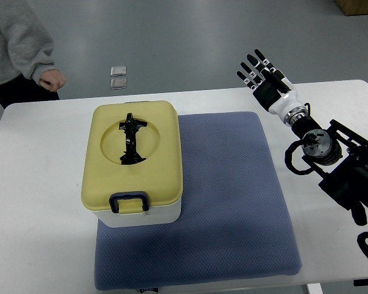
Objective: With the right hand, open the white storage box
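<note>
A blue mat [227,202] is spread on the white bench [37,245]. On its left part the white storage box [134,162] is seen, its yellow lid closed and latched. Farther back and well apart to the right, the right robot hand [262,76] is held with fingers spread, grasping nothing. A person's sleeve [21,37] is seen beyond the bench.

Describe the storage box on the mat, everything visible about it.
The storage box has a white, plastic-looking body under a pale yellow lid with rounded corners. A black handle lies folded in a round recess on the lid, and a dark latch sits at the near edge. The lid is on. The box stands upright on the left part of the blue mat, overhanging its left edge. Nothing else touches it; the right hand is well away.
</note>
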Motion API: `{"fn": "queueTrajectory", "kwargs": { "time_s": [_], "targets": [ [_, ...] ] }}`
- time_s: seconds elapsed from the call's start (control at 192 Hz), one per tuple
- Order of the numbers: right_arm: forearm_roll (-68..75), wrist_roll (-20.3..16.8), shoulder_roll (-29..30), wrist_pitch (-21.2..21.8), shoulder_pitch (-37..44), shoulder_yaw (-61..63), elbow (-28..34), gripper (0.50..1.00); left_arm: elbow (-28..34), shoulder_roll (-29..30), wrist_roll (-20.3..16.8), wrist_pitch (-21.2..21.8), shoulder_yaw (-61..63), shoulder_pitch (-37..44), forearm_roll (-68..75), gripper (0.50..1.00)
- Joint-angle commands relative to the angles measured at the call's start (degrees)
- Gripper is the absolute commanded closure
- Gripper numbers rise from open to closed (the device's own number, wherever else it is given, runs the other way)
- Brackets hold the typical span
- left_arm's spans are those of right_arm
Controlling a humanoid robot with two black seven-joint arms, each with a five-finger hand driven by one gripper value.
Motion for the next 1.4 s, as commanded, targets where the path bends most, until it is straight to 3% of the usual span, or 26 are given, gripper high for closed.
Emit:
{"fn": "queueTrajectory", "kwargs": {
  "time_s": [0.0,0.292,0.521,0.641,0.771,1.031,1.151,1.396],
  "targets": [
    [0.00,-0.08,0.00,-0.03,0.09,0.00,0.00,0.544,-0.09,0.00,0.00,-0.01,0.02,0.00,-0.01,0.500],
    [-5.28,-0.70,-1.05,1.72,1.32,-1.67,0.00,0.544,0.00,0.00,0.00,0.08,-0.07,0.00,-0.01,0.500],
    [-29.62,-5.18,-4.22,10.51,9.41,-2.55,0.09,0.544,-0.09,0.00,0.00,-0.01,0.02,0.00,-0.01,0.500],
    [-51.14,-5.53,-7.11,18.62,17.04,-6.06,0.88,0.544,-0.27,0.00,0.00,-0.01,0.02,0.00,-0.01,0.500],
    [-66.35,-5.53,-9.40,18.62,25.40,-11.86,7.02,0.544,-0.53,0.00,0.00,-0.01,0.11,0.00,-0.01,0.500],
    [-79.10,-5.71,-10.02,18.62,40.78,-27.15,21.70,0.544,-0.62,0.00,0.00,-0.01,0.02,0.00,0.00,0.500],
    [-80.86,-5.54,-6.24,18.62,44.38,-30.14,23.64,0.544,-0.62,0.00,0.00,-0.01,0.11,0.00,-0.01,0.500],
    [-87.36,-4.83,-2.63,18.62,43.51,-30.23,23.90,0.544,-0.62,0.00,0.00,-0.01,0.02,0.00,-0.01,0.500]
  ]
}}
